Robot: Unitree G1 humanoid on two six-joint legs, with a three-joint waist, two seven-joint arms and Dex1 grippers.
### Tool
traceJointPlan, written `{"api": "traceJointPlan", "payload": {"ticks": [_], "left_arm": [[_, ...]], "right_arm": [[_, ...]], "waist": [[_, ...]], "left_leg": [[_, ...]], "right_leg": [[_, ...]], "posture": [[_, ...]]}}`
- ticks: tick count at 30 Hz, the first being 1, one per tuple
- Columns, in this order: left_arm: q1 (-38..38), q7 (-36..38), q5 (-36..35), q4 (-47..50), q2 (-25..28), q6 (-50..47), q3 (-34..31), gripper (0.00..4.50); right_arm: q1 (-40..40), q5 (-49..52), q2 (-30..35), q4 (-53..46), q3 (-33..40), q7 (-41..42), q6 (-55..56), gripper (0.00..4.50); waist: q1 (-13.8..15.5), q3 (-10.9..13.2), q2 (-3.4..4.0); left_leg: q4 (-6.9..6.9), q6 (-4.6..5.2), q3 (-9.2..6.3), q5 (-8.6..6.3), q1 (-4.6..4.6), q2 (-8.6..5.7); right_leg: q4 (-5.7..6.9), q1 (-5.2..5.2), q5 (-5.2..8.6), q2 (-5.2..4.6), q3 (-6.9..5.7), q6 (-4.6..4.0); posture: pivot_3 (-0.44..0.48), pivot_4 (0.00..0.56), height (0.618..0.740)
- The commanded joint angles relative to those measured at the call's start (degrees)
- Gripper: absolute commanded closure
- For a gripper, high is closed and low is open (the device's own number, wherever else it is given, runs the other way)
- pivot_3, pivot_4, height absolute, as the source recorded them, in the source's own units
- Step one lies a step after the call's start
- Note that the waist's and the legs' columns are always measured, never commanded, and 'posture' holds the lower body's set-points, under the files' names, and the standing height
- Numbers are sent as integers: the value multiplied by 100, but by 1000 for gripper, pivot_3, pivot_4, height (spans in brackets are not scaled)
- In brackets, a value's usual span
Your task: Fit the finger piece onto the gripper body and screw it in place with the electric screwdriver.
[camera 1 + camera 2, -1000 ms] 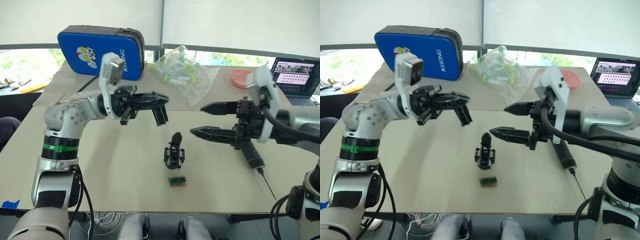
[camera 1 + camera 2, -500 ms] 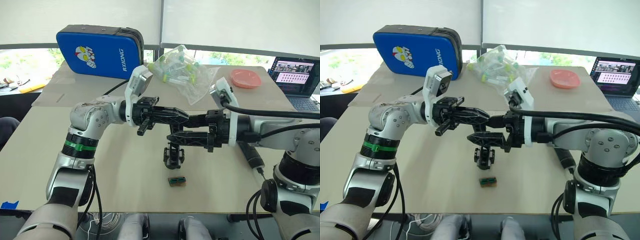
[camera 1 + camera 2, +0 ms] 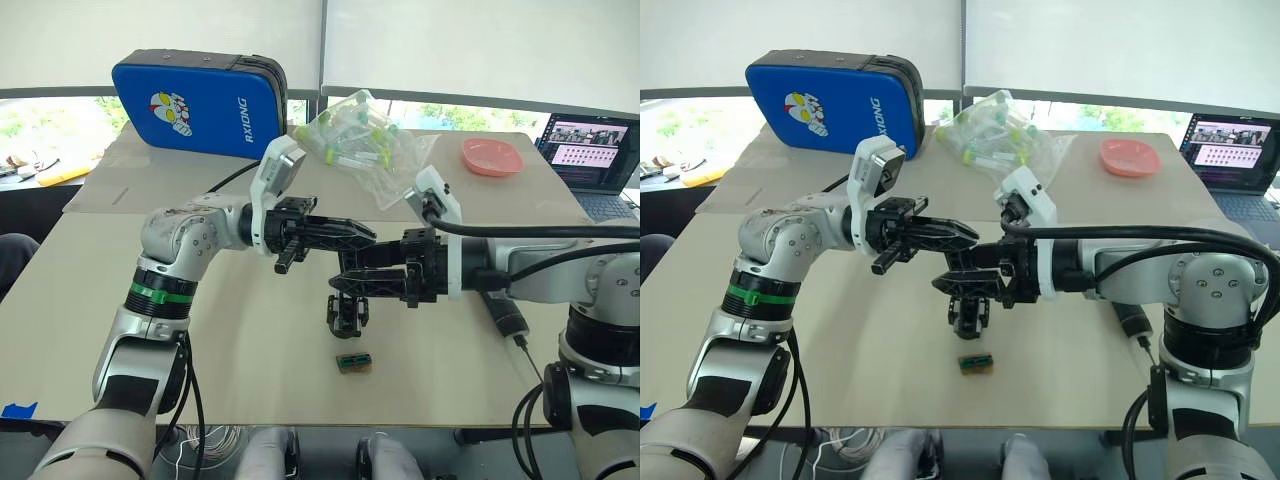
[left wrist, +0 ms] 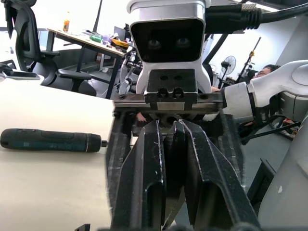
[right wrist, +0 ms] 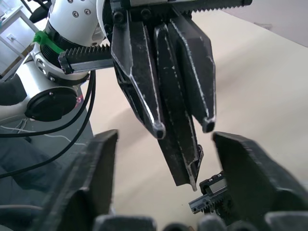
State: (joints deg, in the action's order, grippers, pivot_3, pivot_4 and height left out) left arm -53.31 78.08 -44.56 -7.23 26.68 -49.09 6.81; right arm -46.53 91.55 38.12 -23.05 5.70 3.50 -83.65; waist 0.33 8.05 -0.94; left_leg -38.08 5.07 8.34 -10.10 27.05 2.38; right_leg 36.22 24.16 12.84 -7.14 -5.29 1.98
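Note:
The gripper body (image 3: 347, 310) stands upright on the tan table (image 3: 220, 340), near its middle. Just above it, my left gripper (image 3: 360, 236) is shut on the finger piece (image 5: 175, 130), a black wedge whose pointed end hangs down from between the fingers. My right gripper (image 3: 345, 270) faces the left one tip to tip and is open; its fingers (image 5: 91, 183) stand wide on either side of the wedge without touching it. The electric screwdriver (image 3: 505, 312) lies on the table behind my right arm, and the left wrist view has the screwdriver (image 4: 48, 140) too.
A small green-and-brown block (image 3: 353, 361) lies just in front of the gripper body. At the back are a blue case (image 3: 195, 95), a clear bag of tubes (image 3: 360, 140) and a pink dish (image 3: 492, 156). A laptop (image 3: 590, 150) sits at the far right.
Both arms swung in from the sides and met above the gripper body, the left one carrying the finger piece. In the last half second the right gripper edged a little further around the left one's tips.

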Motion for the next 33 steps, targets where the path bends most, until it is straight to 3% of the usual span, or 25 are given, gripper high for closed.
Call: {"api": "traceJointPlan", "payload": {"ticks": [1,5,12,19,28,30,33], "left_arm": [[-43,90,39,195,38,60,-23,4452],[-48,78,81,185,1,76,-21,4452],[-27,94,133,222,-36,58,-23,4451],[-61,-157,144,171,-63,-57,-145,4451],[-115,179,-106,66,247,87,-619,62],[-87,241,84,-82,347,482,-723,0],[181,564,868,-485,703,1838,-680,0]], "right_arm": [[-26,371,223,-65,-86,-144,420,1855],[-12,568,427,-64,-264,-268,698,1855],[-25,700,606,-64,-502,-351,1039,4030],[111,711,784,-159,-551,-225,1141,4042],[242,384,919,-342,-381,203,1449,4111],[345,259,974,-429,-242,394,1568,4111],[725,18,1218,-525,49,601,1680,4111]], "waist": [[5,0,0],[5,0,0],[7,0,0],[24,0,0],[15,0,0],[17,0,0],[42,0,0]], "left_leg": [[0,0,0,0,1,0],[0,2,0,-1,1,0],[0,2,0,-1,1,1],[0,4,0,-2,2,1],[0,4,0,-2,2,3],[0,4,0,-2,1,2],[0,5,0,-2,2,1]], "right_leg": [[0,0,0,0,0,0],[-2,0,0,0,1,0],[-2,1,0,0,1,0],[-4,-1,0,1,2,1],[-4,1,0,2,1,2],[-4,1,0,2,1,2],[-8,-1,0,1,-1,2]], "posture": [[0,150,740],[0,150,740],[0,150,740],[0,150,740],[0,150,740],[0,150,740],[0,150,740]]}}
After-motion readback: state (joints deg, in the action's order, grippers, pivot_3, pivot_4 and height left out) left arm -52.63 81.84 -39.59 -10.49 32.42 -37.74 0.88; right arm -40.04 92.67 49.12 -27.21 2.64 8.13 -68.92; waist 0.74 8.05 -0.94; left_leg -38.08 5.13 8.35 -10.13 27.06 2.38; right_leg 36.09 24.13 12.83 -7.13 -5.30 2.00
